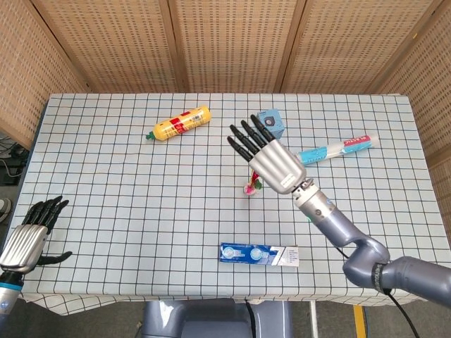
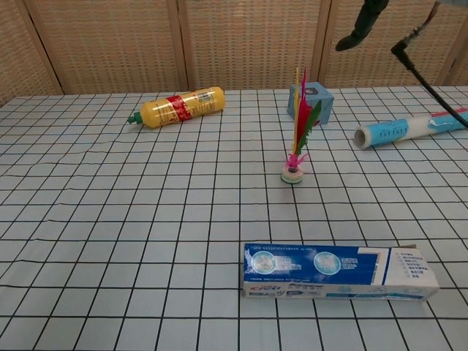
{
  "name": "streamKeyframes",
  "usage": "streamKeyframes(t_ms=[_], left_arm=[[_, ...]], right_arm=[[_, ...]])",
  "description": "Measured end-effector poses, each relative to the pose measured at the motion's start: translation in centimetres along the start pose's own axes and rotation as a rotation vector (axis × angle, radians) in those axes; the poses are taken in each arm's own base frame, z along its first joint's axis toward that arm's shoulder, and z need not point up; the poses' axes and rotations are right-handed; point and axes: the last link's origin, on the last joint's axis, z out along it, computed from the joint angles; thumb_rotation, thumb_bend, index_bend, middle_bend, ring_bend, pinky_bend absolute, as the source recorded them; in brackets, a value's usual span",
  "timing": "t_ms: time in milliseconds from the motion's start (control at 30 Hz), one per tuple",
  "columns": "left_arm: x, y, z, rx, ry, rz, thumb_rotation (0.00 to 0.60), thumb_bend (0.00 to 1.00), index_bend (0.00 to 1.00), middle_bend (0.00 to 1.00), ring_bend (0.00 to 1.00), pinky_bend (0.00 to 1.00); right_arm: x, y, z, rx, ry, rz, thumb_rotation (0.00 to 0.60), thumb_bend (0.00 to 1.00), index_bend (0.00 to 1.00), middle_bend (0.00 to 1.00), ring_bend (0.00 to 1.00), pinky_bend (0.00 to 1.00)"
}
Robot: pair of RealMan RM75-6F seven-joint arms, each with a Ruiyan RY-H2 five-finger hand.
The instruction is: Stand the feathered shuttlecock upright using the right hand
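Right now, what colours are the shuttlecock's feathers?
Yellow, pink-red and green feathers, clearest in the chest view.

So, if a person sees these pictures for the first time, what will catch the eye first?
Probably the shuttlecock, standing upright on its base near the middle of the checked table, its bright feathers pointing up. Next, the right hand, raised above it with fingers spread and holding nothing. The yellow bottle lying on its side at the back also stands out.

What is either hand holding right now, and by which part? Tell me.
Nothing is held. The right hand is raised with fingers spread, clear of the shuttlecock, which stands upright on its base. The left hand is open at the table edge.
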Motion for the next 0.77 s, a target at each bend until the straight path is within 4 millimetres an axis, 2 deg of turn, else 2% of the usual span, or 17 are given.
streamKeyframes(t_ms=[167,333,467,567,767], left_arm=[[0.3,0.5,-0.5,-0.026,0.023,-0.008,0.600,0.00,0.00,0.00,0.00,0.00],[0.6,0.7,-1.1,-0.040,0.058,-0.003,0.600,0.00,0.00,0.00,0.00,0.00],[0.6,0.7,-1.2,-0.055,0.090,0.000,0.600,0.00,0.00,0.00,0.00,0.00],[0.7,1.0,-1.3,-0.083,0.122,-0.002,0.600,0.00,0.00,0.00,0.00,0.00],[0.4,1.3,-1.9,-0.116,0.163,-0.006,0.600,0.00,0.00,0.00,0.00,0.00]], right_arm=[[0.1,2.5,-3.5,-0.113,0.011,0.122,0.600,0.00,0.00,0.00,0.00,0.00],[-1.2,5.2,-10.4,-0.278,-0.015,0.286,0.600,0.00,0.00,0.00,0.00,0.00],[-3.1,5.3,-16.6,-0.374,-0.135,0.391,0.600,0.00,0.00,0.00,0.00,0.00],[-4.1,4.8,-20.4,-0.444,-0.200,0.430,0.600,0.00,0.00,0.00,0.00,0.00],[-5.4,3.8,-26.2,-0.562,-0.202,0.475,0.600,0.00,0.00,0.00,0.00,0.00]])
